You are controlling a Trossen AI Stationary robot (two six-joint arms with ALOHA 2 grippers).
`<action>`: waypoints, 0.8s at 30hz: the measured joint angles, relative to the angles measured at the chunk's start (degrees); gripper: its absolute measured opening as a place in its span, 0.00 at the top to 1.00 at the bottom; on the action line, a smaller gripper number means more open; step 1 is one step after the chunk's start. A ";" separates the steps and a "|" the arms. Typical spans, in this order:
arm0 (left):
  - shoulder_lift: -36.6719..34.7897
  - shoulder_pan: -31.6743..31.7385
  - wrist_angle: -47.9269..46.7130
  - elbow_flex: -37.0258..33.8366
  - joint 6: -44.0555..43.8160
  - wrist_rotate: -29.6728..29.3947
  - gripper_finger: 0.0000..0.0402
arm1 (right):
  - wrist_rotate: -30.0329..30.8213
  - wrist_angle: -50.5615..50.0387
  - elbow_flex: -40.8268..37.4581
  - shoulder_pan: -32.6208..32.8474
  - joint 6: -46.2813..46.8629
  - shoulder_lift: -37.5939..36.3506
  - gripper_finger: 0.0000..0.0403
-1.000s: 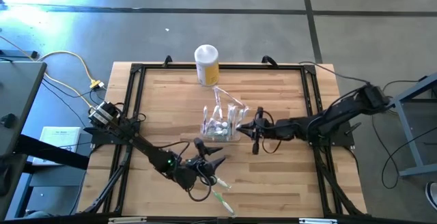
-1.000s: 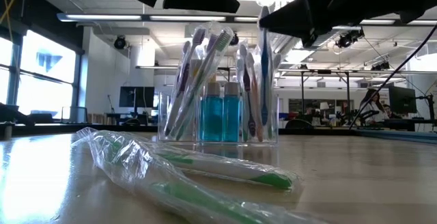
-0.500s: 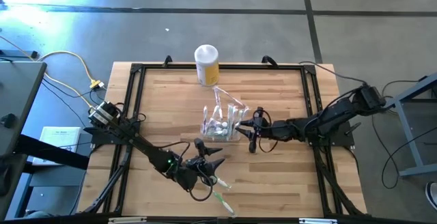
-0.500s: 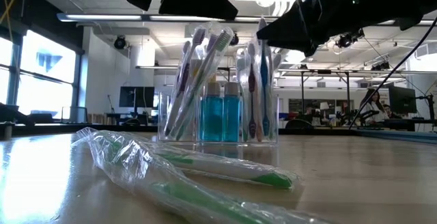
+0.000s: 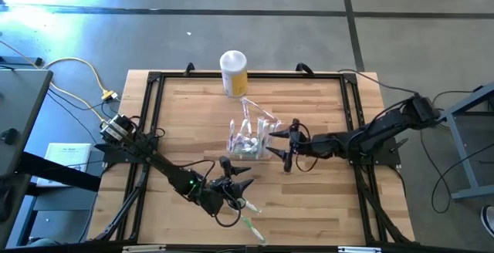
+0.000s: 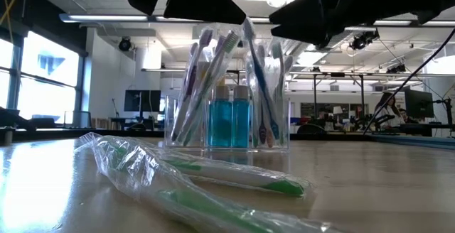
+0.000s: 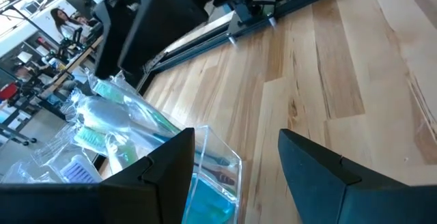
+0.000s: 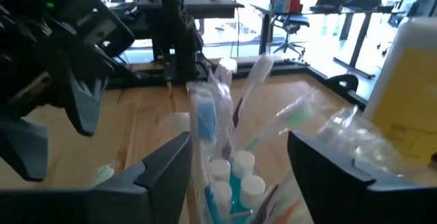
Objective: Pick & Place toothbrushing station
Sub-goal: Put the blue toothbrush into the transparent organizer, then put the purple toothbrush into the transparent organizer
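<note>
Left claw (image 5: 235, 183) is seen low and left of centre in the high view, fingers spread and empty, above wrapped toothbrushes (image 5: 248, 220) lying loose on the bench (image 5: 177, 114); these are judged not yet loaded. The toothbrushing station (image 5: 248, 142) stands at frame centre, already stocked with brushes and blue bottles (image 6: 229, 123). Right claw (image 5: 287, 143) is placed just right of it, fingers parted and nothing held; a brush (image 6: 257, 84) leans inside the station beneath it.

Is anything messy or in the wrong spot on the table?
Yes. Two wrapped toothbrushes lie flat on the table, outside the clear toothbrushing station. Inside it, the brushes lean every which way, and one blue brush tilts across the others.
</note>
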 joint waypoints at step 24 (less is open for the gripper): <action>0.02 0.00 -0.33 0.01 -0.04 -0.04 0.49 | 8.19 -38.42 0.00 -7.50 9.70 -30.76 0.42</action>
